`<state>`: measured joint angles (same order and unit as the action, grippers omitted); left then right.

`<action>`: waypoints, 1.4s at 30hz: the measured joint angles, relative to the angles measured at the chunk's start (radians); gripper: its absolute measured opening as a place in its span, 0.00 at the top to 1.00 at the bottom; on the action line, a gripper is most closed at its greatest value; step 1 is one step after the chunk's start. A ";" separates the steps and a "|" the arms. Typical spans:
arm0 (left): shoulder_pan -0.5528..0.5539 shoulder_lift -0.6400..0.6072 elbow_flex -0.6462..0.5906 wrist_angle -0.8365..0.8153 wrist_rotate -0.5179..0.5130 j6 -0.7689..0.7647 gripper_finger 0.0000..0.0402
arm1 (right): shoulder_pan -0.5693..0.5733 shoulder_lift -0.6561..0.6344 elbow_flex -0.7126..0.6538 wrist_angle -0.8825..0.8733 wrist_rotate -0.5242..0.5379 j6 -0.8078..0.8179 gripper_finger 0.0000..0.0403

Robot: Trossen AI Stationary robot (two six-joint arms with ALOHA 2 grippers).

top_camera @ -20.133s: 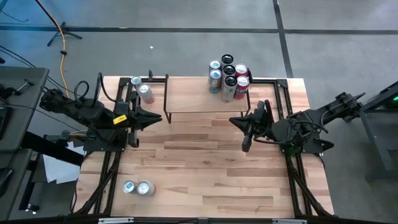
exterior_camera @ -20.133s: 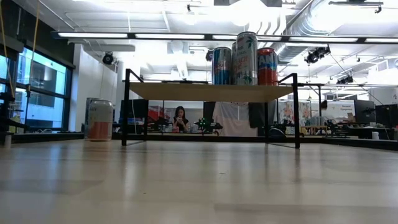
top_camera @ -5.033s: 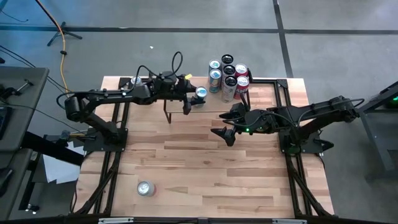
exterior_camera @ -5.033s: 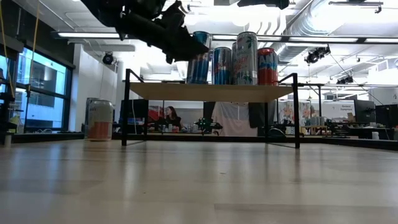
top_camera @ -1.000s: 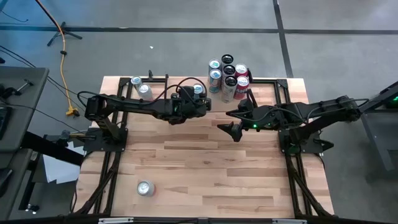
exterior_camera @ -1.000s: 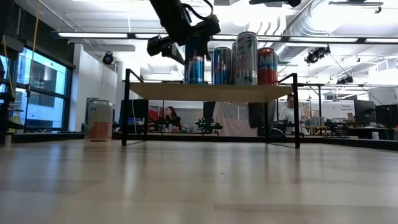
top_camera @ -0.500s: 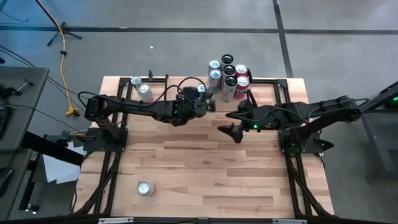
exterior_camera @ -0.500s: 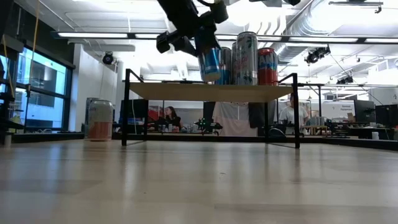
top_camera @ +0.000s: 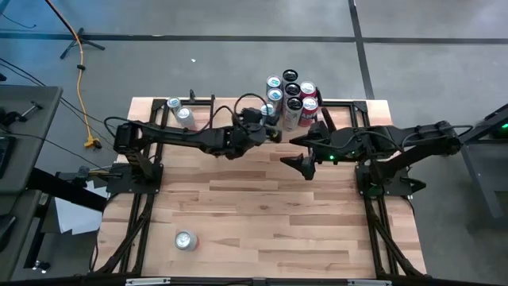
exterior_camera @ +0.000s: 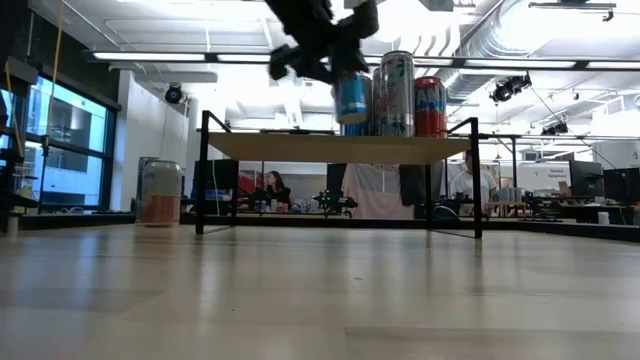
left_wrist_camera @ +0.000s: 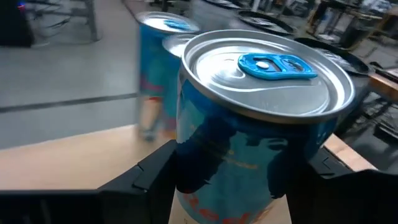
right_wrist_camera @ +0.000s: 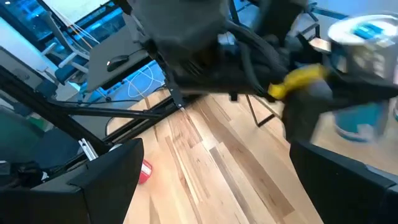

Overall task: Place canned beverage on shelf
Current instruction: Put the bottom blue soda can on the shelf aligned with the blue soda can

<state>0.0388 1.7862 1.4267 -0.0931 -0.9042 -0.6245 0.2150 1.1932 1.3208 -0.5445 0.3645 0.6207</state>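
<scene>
You cannot see the foot of the blue aluminium can with the blue pull tab (left_wrist_camera: 261, 124): it is cut off in the left wrist view, and in the low view (exterior_camera: 351, 97) motion blur smears it, so whether it touches the plank is unclear. Your left gripper (top_camera: 268, 125) pinches that can between its dark fingers (left_wrist_camera: 152, 174), over the low shelf with the light wood top and thin black legs (exterior_camera: 340, 147), just at 9 o'clock of the standing cluster of cans (top_camera: 292, 97). Your right gripper (top_camera: 305, 165) hangs spread wide and empty at 4 o'clock of the can, above the wooden tabletop (top_camera: 262, 214).
</scene>
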 joint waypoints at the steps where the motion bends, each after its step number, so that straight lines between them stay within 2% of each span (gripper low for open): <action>1: -0.001 0.015 0.016 -0.002 0.010 0.014 0.53 | 0.000 -0.002 0.002 -0.002 0.000 -0.001 0.03; 6: -0.003 0.102 0.131 -0.136 -0.011 0.053 0.53 | -0.001 -0.012 0.007 -0.012 0.002 0.000 0.03; 11: 0.000 0.155 0.198 -0.193 -0.030 0.051 0.53 | 0.001 -0.015 0.007 -0.022 0.006 0.007 0.03; 19: 0.010 0.155 0.190 -0.195 -0.027 0.050 0.50 | 0.002 -0.015 0.007 -0.037 0.007 0.007 0.03; 26: 0.022 0.154 0.190 -0.195 -0.016 -0.029 0.47 | 0.002 -0.015 0.007 -0.036 0.009 0.004 0.03; 31: 0.029 0.154 0.189 -0.196 -0.015 -0.077 0.46 | 0.002 -0.015 0.007 -0.036 0.008 0.007 0.03; 42: 0.032 0.154 0.190 -0.194 -0.013 -0.081 0.46 | 0.002 -0.015 0.007 -0.036 0.008 0.009 0.03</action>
<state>0.0708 1.9400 1.6164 -0.2873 -0.9173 -0.7052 0.2169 1.1778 1.3277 -0.5804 0.3725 0.6296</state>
